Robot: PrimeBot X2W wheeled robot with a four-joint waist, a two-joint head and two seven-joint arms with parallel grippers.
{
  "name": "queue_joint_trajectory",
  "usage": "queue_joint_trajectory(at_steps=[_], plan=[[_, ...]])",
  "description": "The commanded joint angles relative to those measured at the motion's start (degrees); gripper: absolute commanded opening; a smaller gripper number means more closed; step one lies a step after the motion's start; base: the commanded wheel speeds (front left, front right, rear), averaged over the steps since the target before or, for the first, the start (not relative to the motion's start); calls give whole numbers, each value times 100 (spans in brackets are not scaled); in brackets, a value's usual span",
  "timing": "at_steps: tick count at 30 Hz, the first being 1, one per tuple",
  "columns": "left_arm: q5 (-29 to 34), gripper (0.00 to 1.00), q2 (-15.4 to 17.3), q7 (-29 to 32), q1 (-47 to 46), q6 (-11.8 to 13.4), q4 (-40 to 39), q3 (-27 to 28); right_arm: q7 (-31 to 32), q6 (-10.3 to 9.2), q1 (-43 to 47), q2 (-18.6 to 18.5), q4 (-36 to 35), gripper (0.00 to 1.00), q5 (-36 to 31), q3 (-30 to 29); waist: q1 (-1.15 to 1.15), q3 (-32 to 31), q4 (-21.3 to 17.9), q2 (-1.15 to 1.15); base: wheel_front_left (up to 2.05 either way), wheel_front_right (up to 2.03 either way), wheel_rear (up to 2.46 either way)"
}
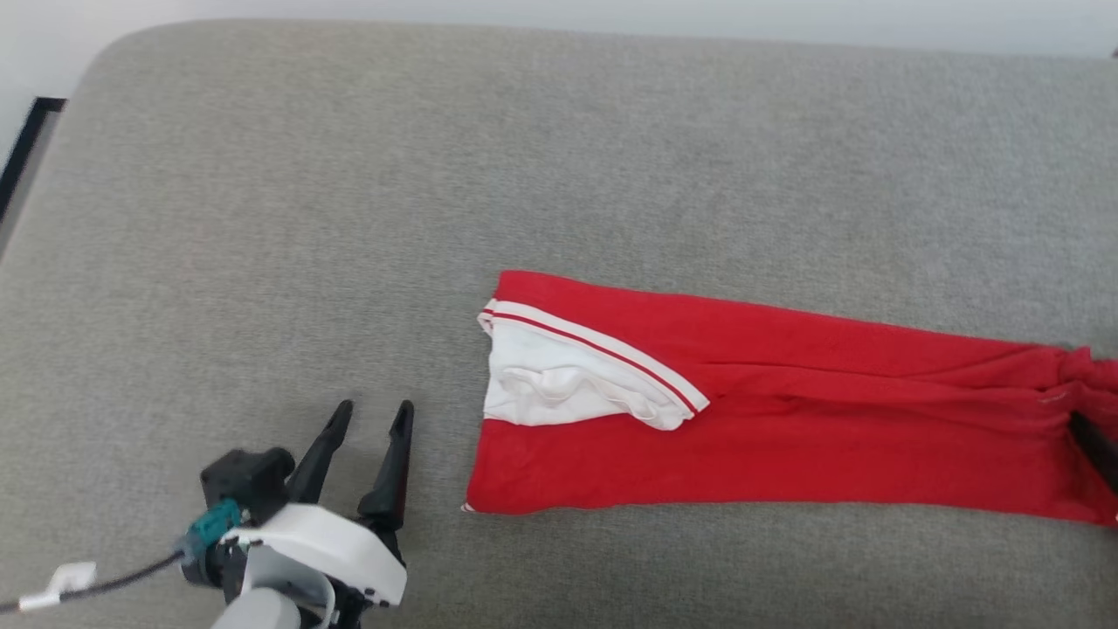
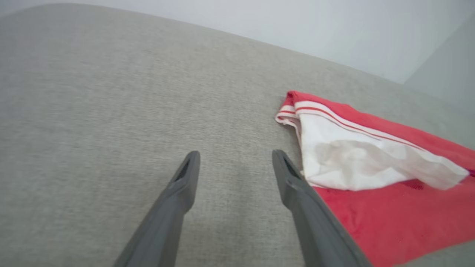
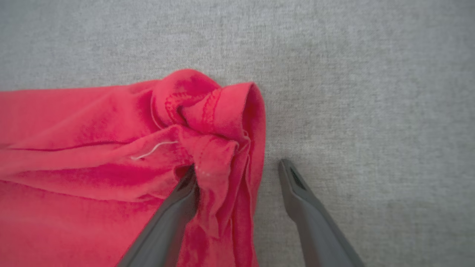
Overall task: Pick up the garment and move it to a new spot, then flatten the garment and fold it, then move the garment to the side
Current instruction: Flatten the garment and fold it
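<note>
Head view: the garment [image 1: 786, 419] lies folded lengthwise on the grey fabric surface [image 1: 611, 131]. The left claw [image 1: 376, 411] hangs just beside its sleeve end, spread wide and empty. The right claw [image 3: 237, 165] straddles its bunched end, spread wide, gripping nothing.

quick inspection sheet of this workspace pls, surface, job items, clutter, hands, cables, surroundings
surface: grey woven fabric, rounded far corner
job's things: red garment lying as a long folded strip, white sleeve with striped trim on top at its left end, right end bunched
clutter: nothing seen
hands: left hand open over the surface beside the garment's left end; right hand open, bunched hem lying between its fingers
cables: dark cable with a white tag at the left wrist
surroundings: pale wall behind; dark strip at far left
</note>
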Motion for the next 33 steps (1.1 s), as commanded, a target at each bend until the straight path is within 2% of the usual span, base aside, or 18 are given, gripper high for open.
queue_joint_trajectory(at_steps=[1,7,12,13,14,15,21,33], plan=[[153,100,-137,-29,93,-22,-30,141,103,2,112,149,127,100,36,125,0,-80,80,-1,0,0,0],[1876,100,-735,-29,651,-232,-396,1355,137,9,137,245,394,100,32,200,0,-227,176,-1,0,0,0],[2919,100,-1037,-29,891,-415,-688,1888,196,15,65,340,555,100,50,220,0,-262,159,-1,0,0,0],[3039,100,-1106,-29,923,-445,-723,1967,200,15,38,357,578,69,53,212,0,-259,150,-1,0,0,0],[3132,100,-1148,-29,949,-478,-751,2036,165,14,-2,380,619,43,64,157,0,-252,137,-1,0,0,0],[3204,100,-1195,-29,959,-522,-763,2113,162,14,-44,388,652,2,49,131,0,-242,121,-1,0,0,0],[3375,100,-1399,-29,938,-759,-743,2461,-11,-18,-250,256,739,0,-28,-123,0,-183,-21,-1,0,0,0],[3585,100,-1580,-29,843,-910,-874,2806,-343,-4,-78,-663,947,0,-111,-1598,0,-103,-258,-1,0,0,0]])
